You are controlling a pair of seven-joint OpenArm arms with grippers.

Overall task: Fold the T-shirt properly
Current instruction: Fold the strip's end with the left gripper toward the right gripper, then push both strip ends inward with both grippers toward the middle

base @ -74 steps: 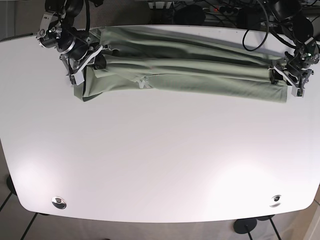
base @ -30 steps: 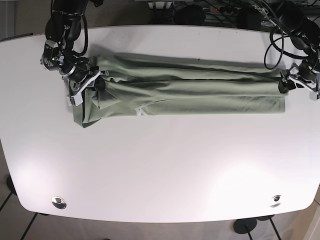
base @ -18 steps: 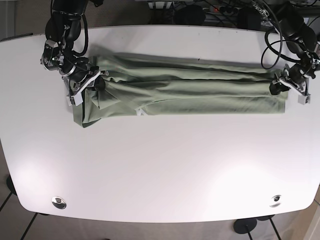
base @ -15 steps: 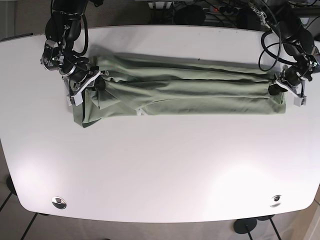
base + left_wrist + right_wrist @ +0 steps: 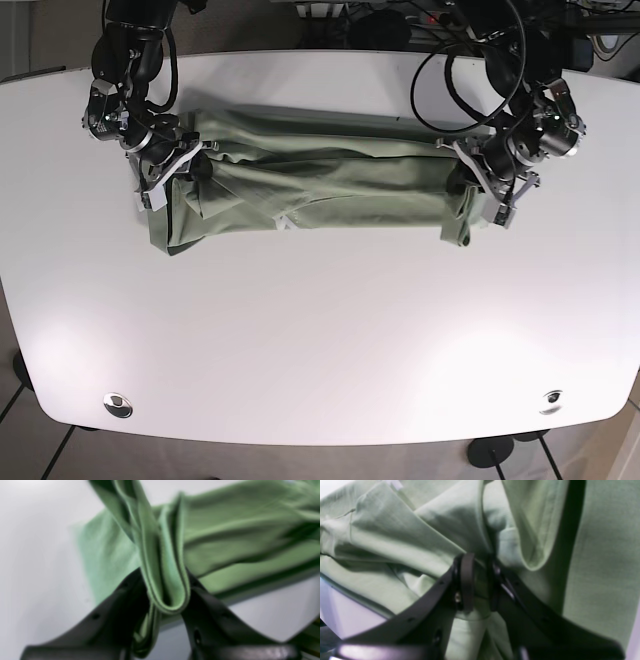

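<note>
A sage-green T-shirt (image 5: 320, 180) lies folded into a long band across the far half of the white table (image 5: 320, 330). My left gripper (image 5: 478, 185) is on the base view's right, shut on the shirt's right end, which hangs bunched over the band. The left wrist view shows a doubled fold of cloth (image 5: 165, 580) clamped between the black fingers (image 5: 120, 605). My right gripper (image 5: 172, 170) is on the base view's left, shut on the shirt's left end. The right wrist view shows cloth (image 5: 460, 530) pinched between its fingers (image 5: 466, 580).
Two round fittings (image 5: 118, 404) (image 5: 551, 401) sit near the table's front corners. Cables and dark gear (image 5: 400, 20) lie behind the far edge. The table's right edge (image 5: 628, 200) is beyond my left arm.
My left gripper has carried the shirt's right end leftward along the band, so the shirt is shorter. The right gripper has kept its grip in place.
</note>
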